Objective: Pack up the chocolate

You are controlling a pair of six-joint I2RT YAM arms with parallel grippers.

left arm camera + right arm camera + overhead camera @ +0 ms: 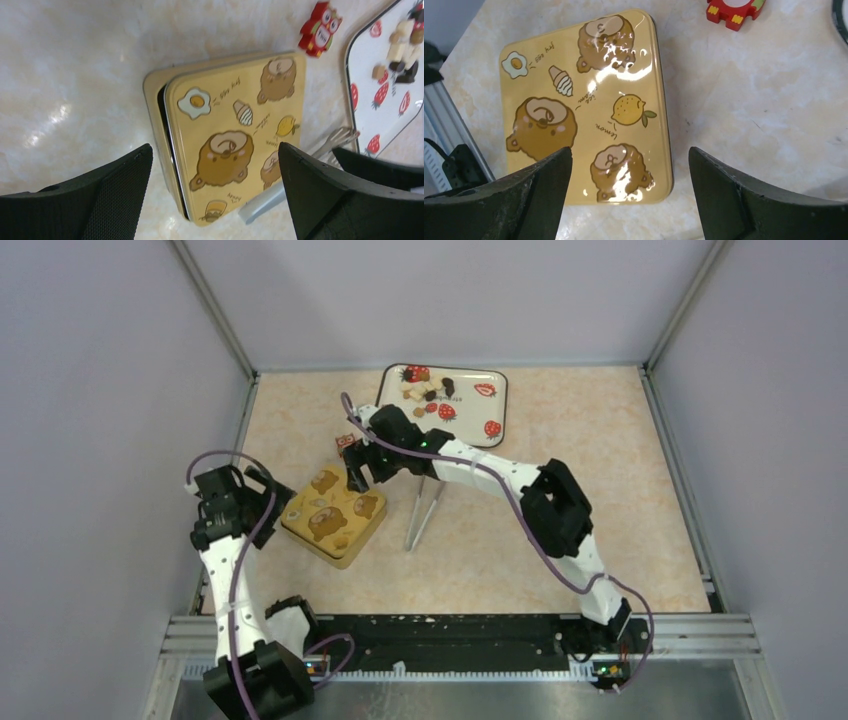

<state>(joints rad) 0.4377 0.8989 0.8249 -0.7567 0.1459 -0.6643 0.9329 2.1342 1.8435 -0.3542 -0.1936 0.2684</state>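
Small pieces of chocolate (424, 391), dark, tan and cream, sit clustered on a strawberry-print tray (497, 390) at the far side of the table (600, 450).
Nearer the arms, a yellow tin (152, 85) carries its bear-print lid (589, 100), set slightly askew. The right gripper (630, 150) hovers over the lid, jaws apart and empty. The left gripper (215, 150), by the tin's left side, is also spread wide, holding nothing. A red owl toy (320, 28) and metal tongs (425, 510) lie near the tin.

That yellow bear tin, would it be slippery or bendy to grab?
The tin shows glare, so it is probably slippery. Its crisp flat top suggests stiff metal. Low and wide, it should slide, not tip.
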